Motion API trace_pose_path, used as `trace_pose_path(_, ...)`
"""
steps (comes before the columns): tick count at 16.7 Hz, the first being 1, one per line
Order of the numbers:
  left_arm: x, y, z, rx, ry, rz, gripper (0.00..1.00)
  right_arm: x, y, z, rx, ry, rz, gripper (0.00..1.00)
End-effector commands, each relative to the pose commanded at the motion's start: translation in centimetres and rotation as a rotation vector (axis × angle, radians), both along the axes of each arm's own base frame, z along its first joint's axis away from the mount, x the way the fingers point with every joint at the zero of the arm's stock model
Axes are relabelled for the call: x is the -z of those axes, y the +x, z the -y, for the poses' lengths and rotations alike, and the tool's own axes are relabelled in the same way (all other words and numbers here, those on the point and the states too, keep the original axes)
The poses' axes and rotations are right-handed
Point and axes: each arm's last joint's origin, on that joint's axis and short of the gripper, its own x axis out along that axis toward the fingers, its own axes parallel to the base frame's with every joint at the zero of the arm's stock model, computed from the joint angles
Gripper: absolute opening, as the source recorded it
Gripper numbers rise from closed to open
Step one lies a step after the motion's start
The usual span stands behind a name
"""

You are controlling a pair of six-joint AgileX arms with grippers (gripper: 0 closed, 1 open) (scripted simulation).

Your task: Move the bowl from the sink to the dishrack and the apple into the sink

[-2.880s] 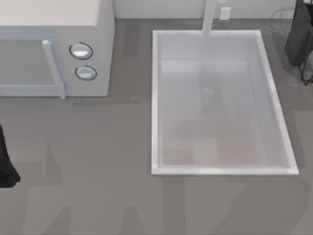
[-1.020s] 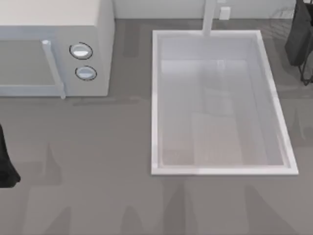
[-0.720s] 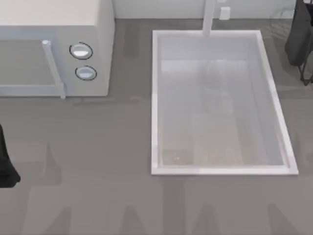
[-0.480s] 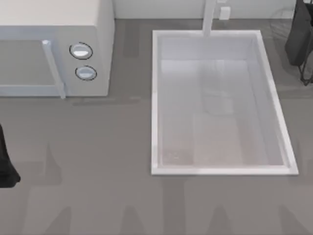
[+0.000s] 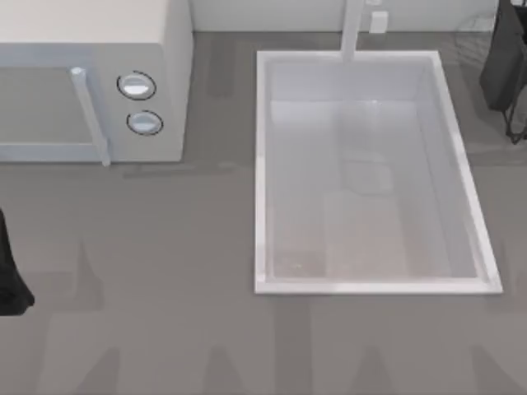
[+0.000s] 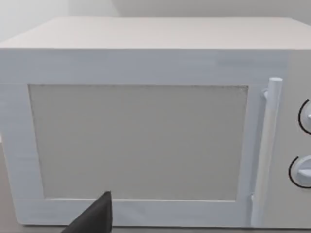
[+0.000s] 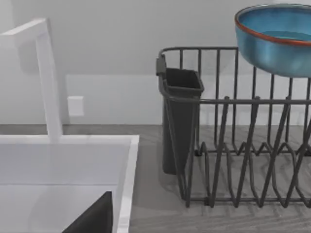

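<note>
The blue bowl (image 7: 277, 39) with its reddish rim is up at the top of the grey wire dishrack (image 7: 243, 145), its underside level with the top rail. What holds it up I cannot tell. The white sink (image 5: 260, 164) holds nothing; its rim (image 7: 127, 184) lies left of the rack. The apple is out of view. A dark piece of my right gripper (image 7: 95, 218) shows low in its wrist view, in front of the sink's edge, well short of the rack. My left arm (image 5: 10, 271) is parked at the table's left edge, its gripper (image 6: 95, 218) facing the microwave.
A white microwave (image 5: 90, 74) with two knobs stands at the back left, its door (image 6: 136, 141) closed. A faucet post (image 5: 352, 29) rises behind the sink. A dark caddy (image 7: 180, 116) hangs on the rack's sink-side end (image 5: 504, 58). Bare grey table stretches along the front.
Faint reflections in the sink basin and soft shadows along the table's front have shifted. Sink, microwave, caddy and left arm stay where they were.
</note>
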Motion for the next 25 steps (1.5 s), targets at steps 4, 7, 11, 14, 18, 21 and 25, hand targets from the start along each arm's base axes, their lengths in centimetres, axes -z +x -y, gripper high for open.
trace_pose_path(4,0.0,0.0,0.0,0.000,0.000,0.000,1.00,0.0,0.0,0.0,0.000,0.000,0.000,1.00)
trace_pose_path(7,0.0,0.0,0.0,0.000,0.000,0.000,1.00,0.0,0.0,0.0,0.000,0.000,0.000,1.00)
trace_pose_path(11,0.0,0.0,0.0,0.000,0.000,0.000,1.00,0.0,0.0,0.0,0.000,0.000,0.000,1.00)
trace_pose_path(14,0.0,0.0,0.0,0.000,0.000,0.000,1.00,0.0,0.0,0.0,0.000,0.000,0.000,1.00)
trace_pose_path(18,0.0,0.0,0.0,0.000,0.000,0.000,1.00,0.0,0.0,0.0,0.000,0.000,0.000,1.00)
trace_pose_path(21,0.0,0.0,0.0,0.000,0.000,0.000,1.00,0.0,0.0,0.0,0.000,0.000,-0.001,1.00)
trace_pose_path(25,0.0,0.0,0.0,0.000,0.000,0.000,1.00,-1.4,0.2,0.3,0.020,-0.028,-0.101,1.00)
